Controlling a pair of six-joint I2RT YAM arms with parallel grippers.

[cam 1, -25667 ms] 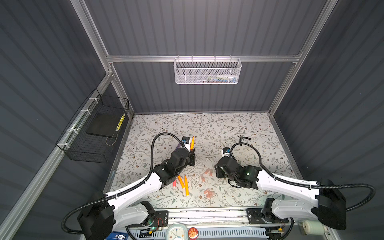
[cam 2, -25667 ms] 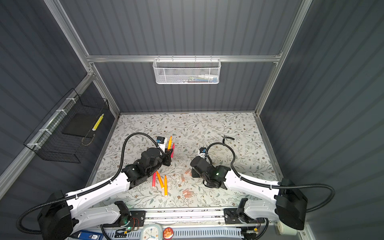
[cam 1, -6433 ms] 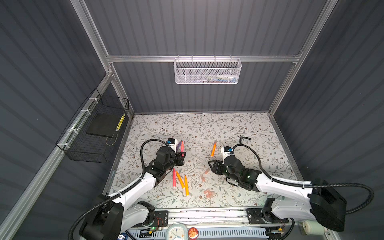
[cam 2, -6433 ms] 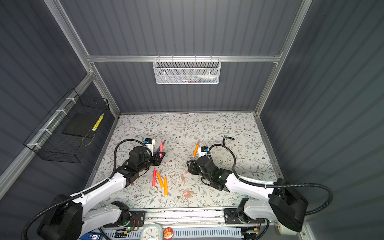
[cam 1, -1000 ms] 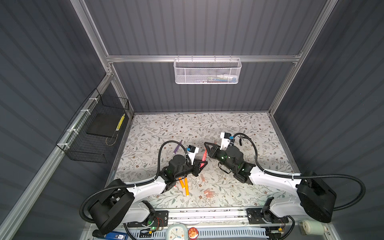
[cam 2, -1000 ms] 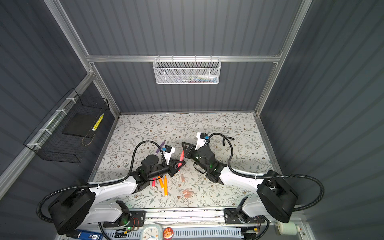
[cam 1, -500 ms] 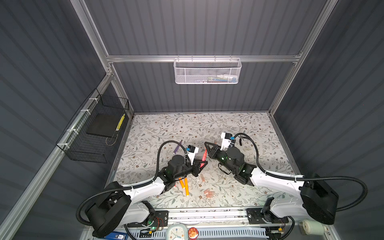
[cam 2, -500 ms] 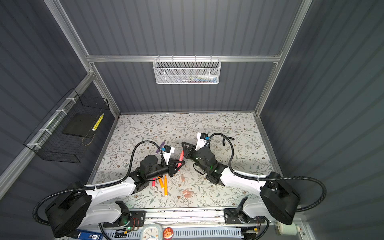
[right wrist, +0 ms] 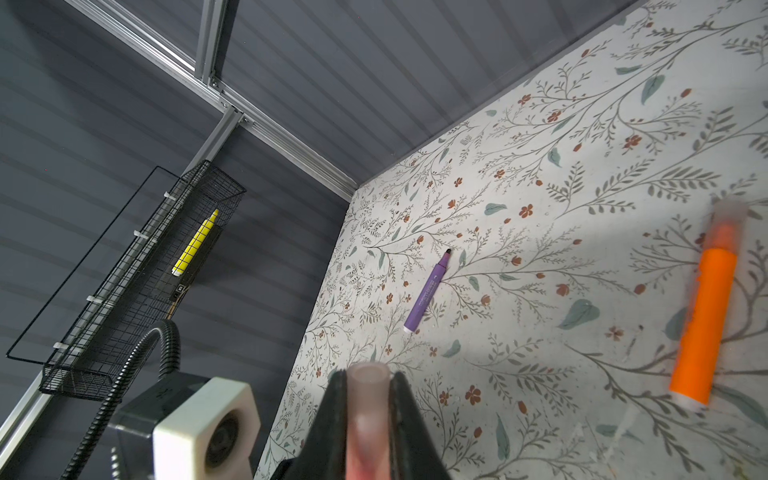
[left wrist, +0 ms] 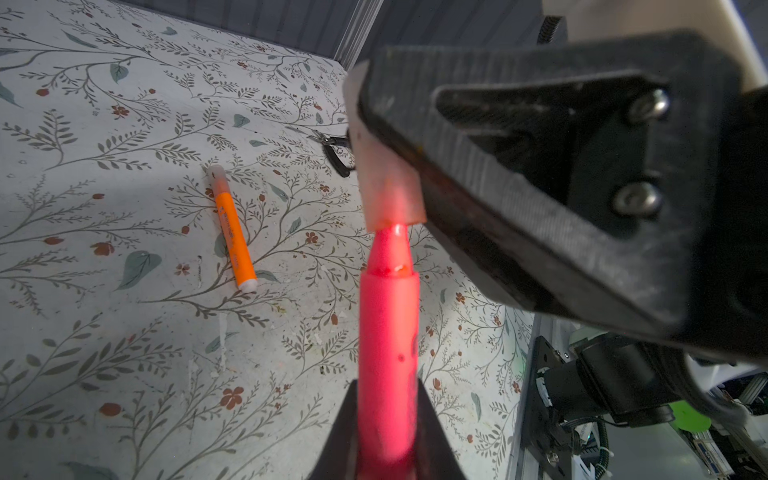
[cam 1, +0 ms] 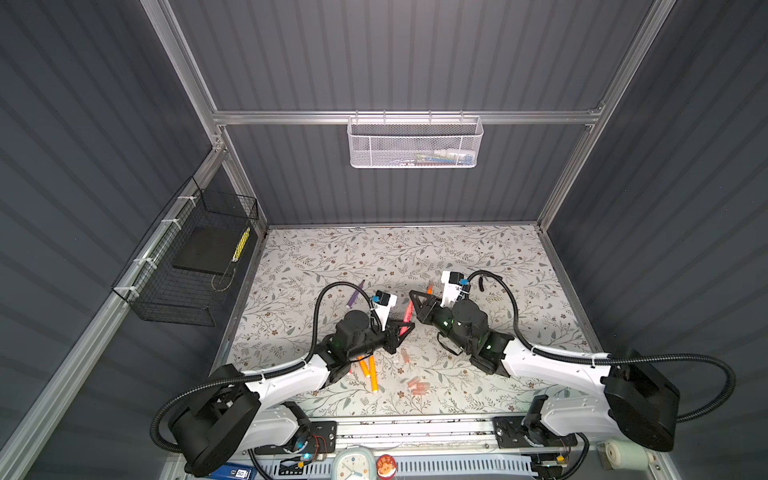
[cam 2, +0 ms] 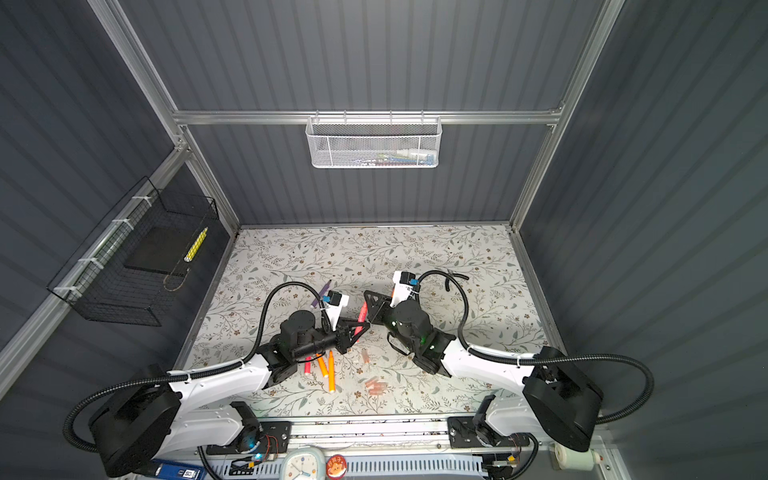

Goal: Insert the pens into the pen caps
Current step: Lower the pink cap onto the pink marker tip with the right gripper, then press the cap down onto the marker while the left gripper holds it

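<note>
The left hand (left wrist: 386,419) is closed tight on the rear of a red-pink pen's (left wrist: 388,332) barrel; the right hand (right wrist: 366,386) is pinched shut on a clear cap (left wrist: 388,187). Both are held in the air over the middle of the bench (cam 1: 332,257), between the two arms.

The pen looks light and stiff, with a smooth barrel that could slide back through the pads under a push; so the rear grip suits it, provided the squeeze is firm and the push runs straight down the barrel. The cap seems thin-walled and slightly yielding; it is best held by its closed half, as here, leaving the mouth free and round.

The pen's long axis runs from the left hand away toward the back wall and slightly right in both top views, tip leading. In the left wrist view the tapered tip meets the cap's open mouth, nearly in line with it; the nib is just at or inside the rim, the shoulder well outside.

A capped orange pen (left wrist: 231,232) and a bare purple pen (right wrist: 428,291) lie flat on the bench; spare caps (cam 1: 417,384) lie near the front edge.
</note>
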